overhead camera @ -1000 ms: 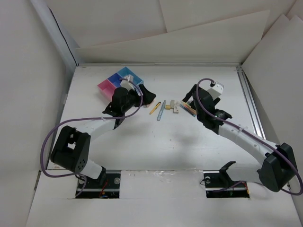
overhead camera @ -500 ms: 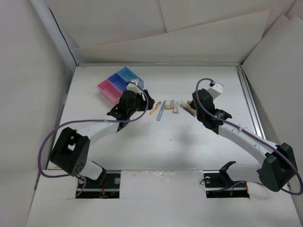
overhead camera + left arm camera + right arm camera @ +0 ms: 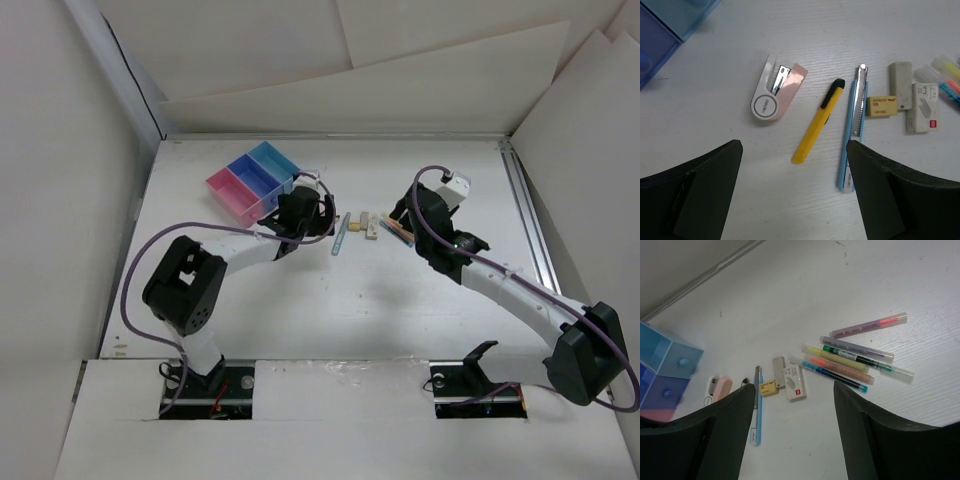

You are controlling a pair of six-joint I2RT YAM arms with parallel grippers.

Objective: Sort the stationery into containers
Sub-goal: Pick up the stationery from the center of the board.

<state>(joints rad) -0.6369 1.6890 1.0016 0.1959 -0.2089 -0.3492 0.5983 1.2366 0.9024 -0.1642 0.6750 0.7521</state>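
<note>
The stationery (image 3: 341, 235) lies loose on the white table (image 3: 350, 300), in a short row between the two arms and just right of the containers (image 3: 252, 173). These are three open bins joined in a row: one pink (image 3: 226, 190), one dark blue (image 3: 250, 172), one light blue (image 3: 274, 157).

Nearest the bins is one white-and-pink stapler (image 3: 772, 92), flat on its side. Beside it lies one yellow cutter (image 3: 819, 121) with a black end, slanted. Next comes one pale blue cutter (image 3: 852, 130) with a metal strip along its length, nearly parallel to the yellow one and close to it, though the two are apart.

Right of the cutters sit three small blocks:
- a yellow block (image 3: 882, 106)
- a grey-beige eraser (image 3: 900, 85)
- a white box (image 3: 923, 107) with a red mark

The yellow block touches or almost touches the eraser; the white box lies just beside both.

Farther right is a fan of pens (image 3: 850, 360). About six can be made out (they overlap, so the count is not certain). One is a lilac marker (image 3: 867, 326) with a pink-red end, lying a little apart from the rest.

The left gripper (image 3: 795, 190) hangs over the cutters with its fingers spread wide and nothing between them. The right gripper (image 3: 792, 435) is likewise spread wide and holds nothing. It looks down on the blocks and pens.
</note>
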